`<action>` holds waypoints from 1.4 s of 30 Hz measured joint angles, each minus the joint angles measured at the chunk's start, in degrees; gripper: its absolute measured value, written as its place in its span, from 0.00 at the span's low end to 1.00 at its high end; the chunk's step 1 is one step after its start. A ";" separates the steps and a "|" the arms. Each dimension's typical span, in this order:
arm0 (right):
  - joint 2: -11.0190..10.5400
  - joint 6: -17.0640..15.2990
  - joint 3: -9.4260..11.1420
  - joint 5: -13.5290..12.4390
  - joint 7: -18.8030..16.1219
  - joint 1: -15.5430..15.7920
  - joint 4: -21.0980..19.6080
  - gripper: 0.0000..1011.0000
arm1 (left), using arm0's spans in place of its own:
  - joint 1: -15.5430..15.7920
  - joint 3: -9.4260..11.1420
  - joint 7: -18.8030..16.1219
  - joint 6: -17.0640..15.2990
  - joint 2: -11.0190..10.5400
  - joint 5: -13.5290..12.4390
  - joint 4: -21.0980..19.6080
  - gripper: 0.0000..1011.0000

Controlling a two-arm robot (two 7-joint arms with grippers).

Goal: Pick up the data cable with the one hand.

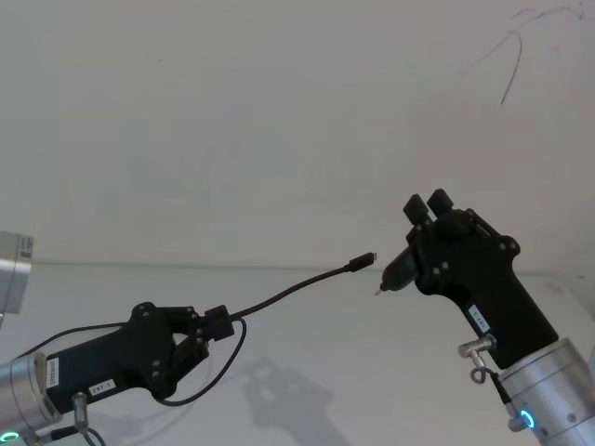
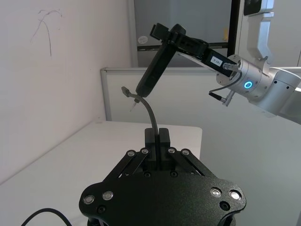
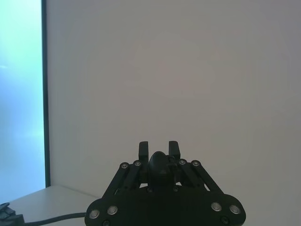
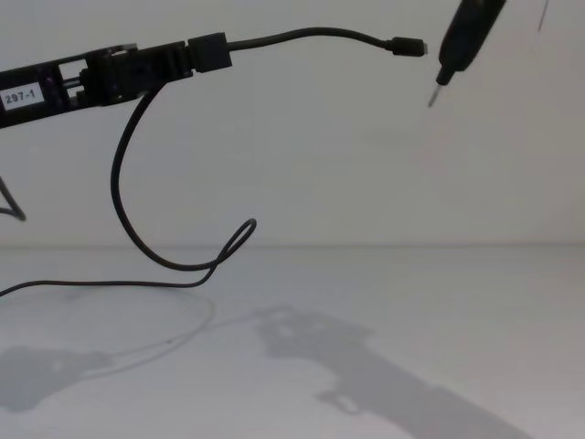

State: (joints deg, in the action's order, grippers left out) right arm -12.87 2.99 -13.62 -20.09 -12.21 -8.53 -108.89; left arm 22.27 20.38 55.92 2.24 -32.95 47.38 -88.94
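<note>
The left claw [image 1: 216, 322] pinched the data cable [image 1: 288, 294] some way back from its plug [image 1: 361, 262]. It held the cable above the bench [image 1: 390, 372], seemingly so the tip faced the pen-shaped tool [image 1: 395, 271] clamped in the right claw [image 1: 428, 206]. The slack drooped in a loop on the left, and the cable's other end was cut off.

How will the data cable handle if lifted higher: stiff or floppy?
Probably semi-stiff over short spans: the data cable past the left gripper juts near level to its plug. Likely floppy over length: the rest sags in a loop to the table. Tail would probably drag.
</note>
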 joint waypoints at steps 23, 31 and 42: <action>-0.60 3.49 0.02 3.17 -2.54 -1.94 1.20 0.25 | 0.00 0.01 -0.01 0.00 0.00 0.01 0.01 0.05; -0.60 4.19 0.26 3.14 -3.22 -2.81 2.13 0.25 | 0.00 0.01 -0.01 0.00 0.00 0.00 0.01 0.05; -0.31 4.85 0.34 2.27 -3.72 -4.24 3.48 0.25 | 0.00 0.01 -0.01 0.00 0.00 0.00 0.01 0.05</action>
State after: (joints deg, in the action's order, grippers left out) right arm -13.18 7.84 -13.27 -17.82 -15.93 -12.77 -105.42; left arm 22.27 20.38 55.91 2.25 -32.95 47.38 -88.93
